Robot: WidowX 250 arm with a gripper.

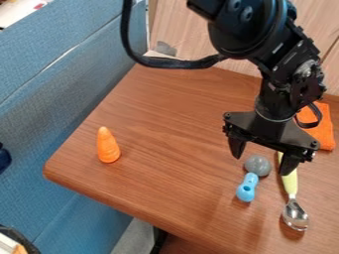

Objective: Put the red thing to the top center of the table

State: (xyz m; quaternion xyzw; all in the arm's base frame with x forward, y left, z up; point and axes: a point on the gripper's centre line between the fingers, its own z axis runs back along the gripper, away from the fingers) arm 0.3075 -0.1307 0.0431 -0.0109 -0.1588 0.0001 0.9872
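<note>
The camera view showed the end effector (262, 156) above the right side of the tabletop (165, 114), its fingers spread apart. A rounded grey object (257, 165) and a blue toy (247, 188) lay below it, just beside a spoon (295, 216) with a yellow-green handle. An orange cloth (322, 130) lay farther right, partly behind the arm; an orange toy carrot (107, 146) was near the left corner.

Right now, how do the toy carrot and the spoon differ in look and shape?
The toy carrot is orange all over; the spoon has a pale yellow-green handle and a shiny metal bowl. The toy carrot is short, tapering to a rounded tip; the spoon is longer and widens at its bowl. Both rest on the wooden table.
</note>
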